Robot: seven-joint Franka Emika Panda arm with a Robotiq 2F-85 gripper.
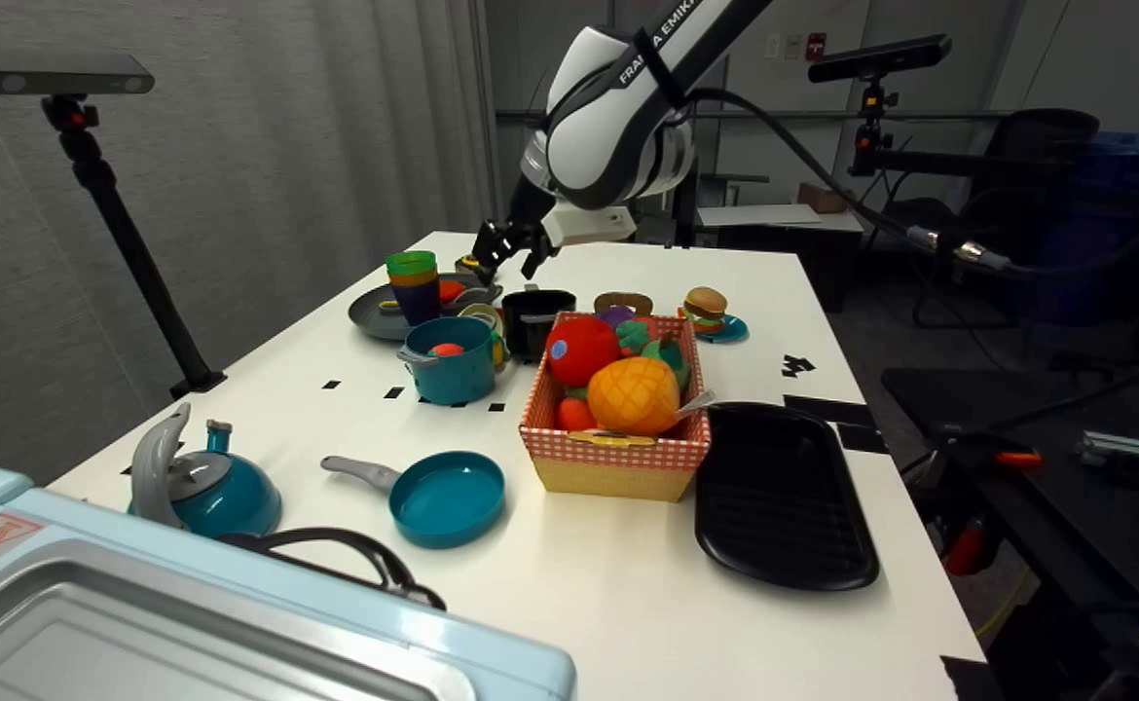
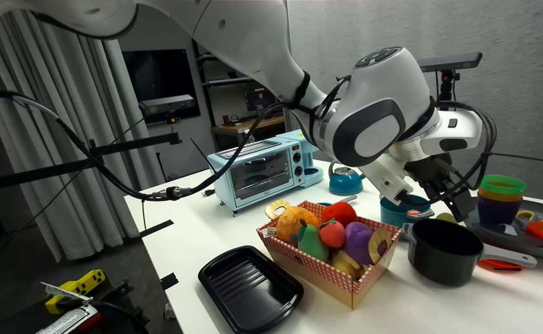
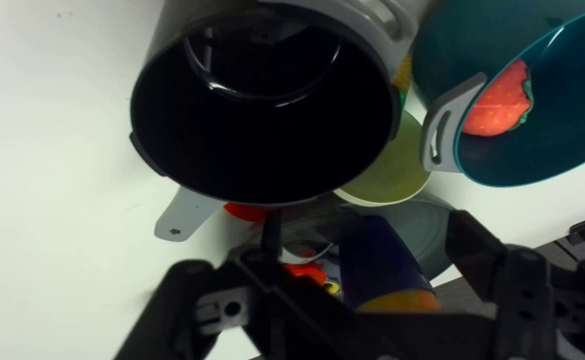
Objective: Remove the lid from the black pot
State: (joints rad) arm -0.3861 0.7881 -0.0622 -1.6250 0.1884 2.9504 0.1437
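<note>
Nearest in the wrist view, the gripper (image 3: pixel 366 229) is seen with fingers spread wide and nothing held, presumably to be ready for grasping. Farther, the black pot (image 3: pixel 265 132) is set upright on the table (image 3: pixel 47 150), its mouth uncovered; the removal may be judged done, although the lid cannot be located. Beside it, a strawberry (image 3: pixel 497 104) is laid inside the teal pot (image 3: pixel 557 132), perhaps so that rolling is prevented.
</note>
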